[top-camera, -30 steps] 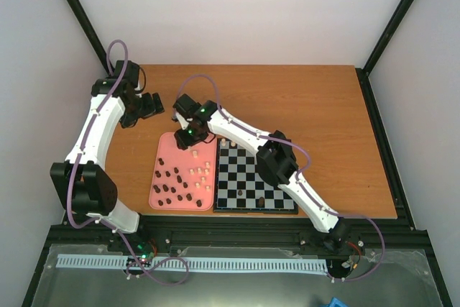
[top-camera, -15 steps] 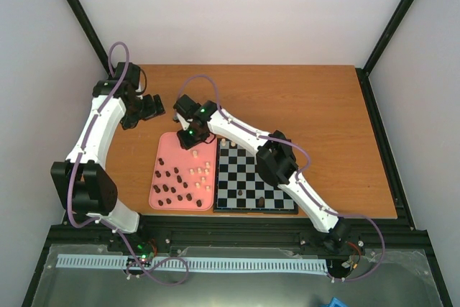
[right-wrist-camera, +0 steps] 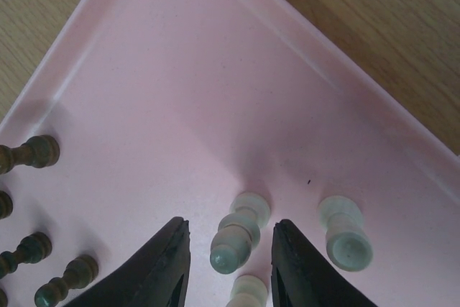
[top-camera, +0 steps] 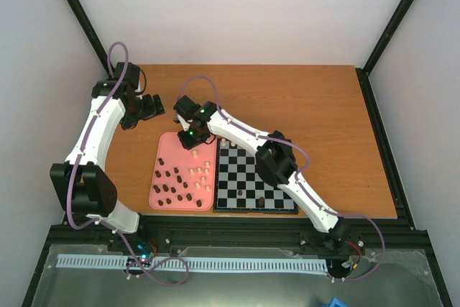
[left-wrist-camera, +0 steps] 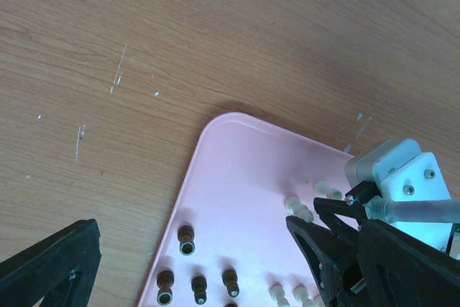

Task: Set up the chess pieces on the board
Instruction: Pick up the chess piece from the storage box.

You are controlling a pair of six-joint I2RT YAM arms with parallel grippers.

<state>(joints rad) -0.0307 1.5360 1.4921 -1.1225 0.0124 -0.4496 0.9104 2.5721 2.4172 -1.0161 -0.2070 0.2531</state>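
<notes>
The black and white board [top-camera: 248,172] lies right of the pink tray [top-camera: 167,150]. It carries a few pieces: cream ones [top-camera: 224,141] at its far edge, dark ones [top-camera: 239,194] near its front. Dark pieces [top-camera: 171,183] and cream pieces [top-camera: 204,173] stand on the tray. My right gripper [top-camera: 192,139] hangs low over the tray's far right part. In the right wrist view it [right-wrist-camera: 230,249] is open, with one finger on each side of a cream piece [right-wrist-camera: 235,238], not touching it. My left gripper [top-camera: 147,107] is open and empty over bare table beyond the tray.
A second cream piece [right-wrist-camera: 345,235] stands just right of the right finger, and another [right-wrist-camera: 248,289] just in front of the straddled one. Dark pieces [left-wrist-camera: 188,239] line the tray's left side. The right gripper's body [left-wrist-camera: 395,177] shows in the left wrist view.
The right gripper has edged slightly right over the tray's far right part. The left arm has barely moved.
</notes>
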